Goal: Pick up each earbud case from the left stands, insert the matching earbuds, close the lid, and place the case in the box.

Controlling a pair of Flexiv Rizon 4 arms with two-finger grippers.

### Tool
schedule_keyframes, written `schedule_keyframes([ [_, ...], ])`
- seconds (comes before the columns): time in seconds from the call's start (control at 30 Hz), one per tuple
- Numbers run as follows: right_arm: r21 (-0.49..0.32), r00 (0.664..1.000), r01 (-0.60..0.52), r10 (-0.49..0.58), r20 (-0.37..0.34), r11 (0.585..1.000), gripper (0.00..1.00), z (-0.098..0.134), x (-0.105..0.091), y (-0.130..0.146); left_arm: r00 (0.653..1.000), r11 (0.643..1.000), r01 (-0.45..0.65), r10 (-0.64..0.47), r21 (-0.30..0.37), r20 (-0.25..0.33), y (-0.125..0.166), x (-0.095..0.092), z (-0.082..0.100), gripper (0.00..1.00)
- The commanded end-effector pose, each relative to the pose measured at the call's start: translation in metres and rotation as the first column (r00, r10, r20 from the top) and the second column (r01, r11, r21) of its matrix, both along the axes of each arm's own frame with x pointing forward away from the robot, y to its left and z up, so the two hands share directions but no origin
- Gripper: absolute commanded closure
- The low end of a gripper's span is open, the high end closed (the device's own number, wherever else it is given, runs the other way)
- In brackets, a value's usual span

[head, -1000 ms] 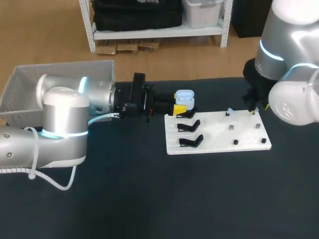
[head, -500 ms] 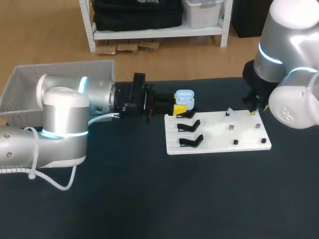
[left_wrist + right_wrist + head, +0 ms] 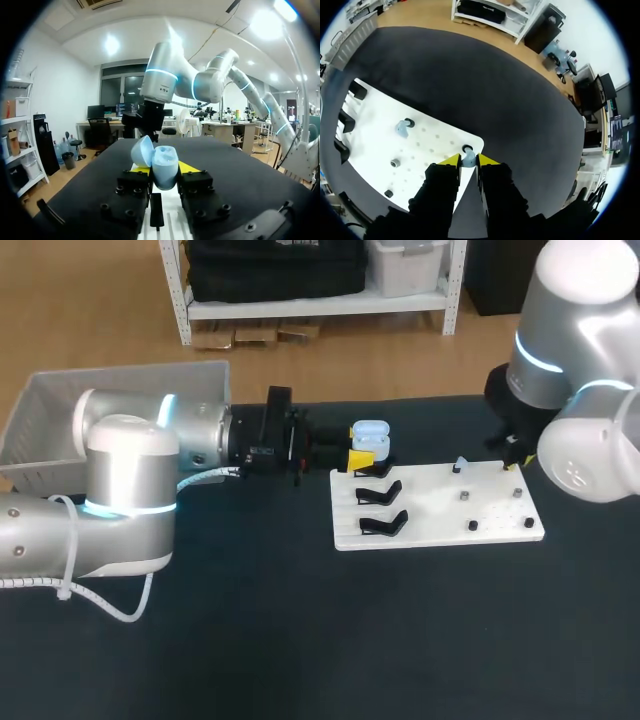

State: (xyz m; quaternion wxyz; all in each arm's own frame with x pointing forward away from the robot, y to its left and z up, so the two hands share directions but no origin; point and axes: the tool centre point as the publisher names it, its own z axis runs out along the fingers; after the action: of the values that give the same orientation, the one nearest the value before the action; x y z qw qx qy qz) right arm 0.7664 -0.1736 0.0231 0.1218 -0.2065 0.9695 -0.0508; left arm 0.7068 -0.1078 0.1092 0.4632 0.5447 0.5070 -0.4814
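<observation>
Sitting open-lidded at the rear left corner of the white pegged board [image 3: 437, 502], the pale blue plastic earbud case [image 3: 162, 167] is clamped in the left jaws. At the board's rear right corner, the right jaws narrowly pinch a small pale blue earbud [image 3: 468, 159] above the dark table [image 3: 300, 640].

The gripper [image 3: 468, 163] pinches a pale blue earbud [image 3: 469, 158] at the white board's [image 3: 372, 137] corner.
</observation>
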Motion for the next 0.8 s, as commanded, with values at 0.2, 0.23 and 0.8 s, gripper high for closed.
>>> schedule_keyframes([
  [0.2, -0.021, 0.999, -0.001, 0.002, 0.04, 1.0, 1.0, 0.019, -0.01, 0.003, 1.0, 1.0, -0.004, 0.004, -0.005, 0.004, 0.0, -0.001, -0.001, 1.0],
  [0.23, -0.023, 0.999, 0.001, 0.0, 0.044, 1.0, 1.0, 0.024, -0.012, 0.004, 1.0, 1.0, -0.004, 0.004, -0.005, 0.004, 0.0, -0.001, -0.001, 1.0],
  [0.8, -0.053, 0.988, 0.042, -0.034, 0.148, 0.998, 1.0, 0.166, -0.08, 0.073, 1.0, 1.0, -0.004, 0.004, -0.005, 0.004, 0.0, -0.001, -0.001, 1.0],
])
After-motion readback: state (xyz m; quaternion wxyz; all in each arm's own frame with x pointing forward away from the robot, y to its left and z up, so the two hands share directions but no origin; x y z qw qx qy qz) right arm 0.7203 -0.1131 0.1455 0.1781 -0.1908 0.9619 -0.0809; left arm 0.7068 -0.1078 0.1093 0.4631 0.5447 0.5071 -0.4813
